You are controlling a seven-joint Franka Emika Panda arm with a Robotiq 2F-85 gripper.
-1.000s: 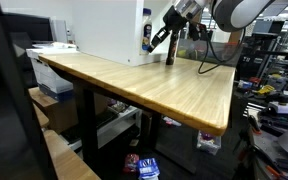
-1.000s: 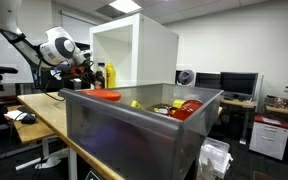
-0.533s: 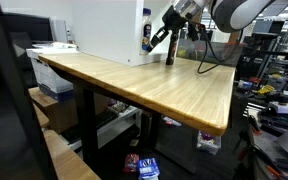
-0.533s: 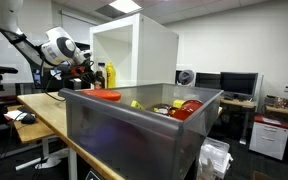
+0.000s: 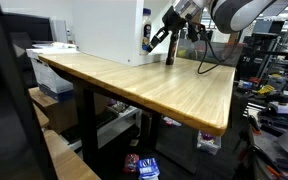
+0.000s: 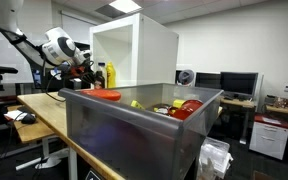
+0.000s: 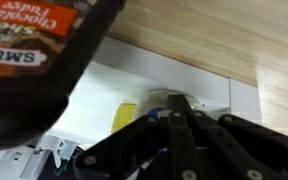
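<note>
Fingers closed together, gripping nothing; chocolate fudge bottle just beside them, upright at far end of counter by white box; yellow bottle near.

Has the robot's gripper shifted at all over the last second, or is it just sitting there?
No. In an exterior view the gripper is in the same place against the white box, above the far end of the wooden table.
</note>
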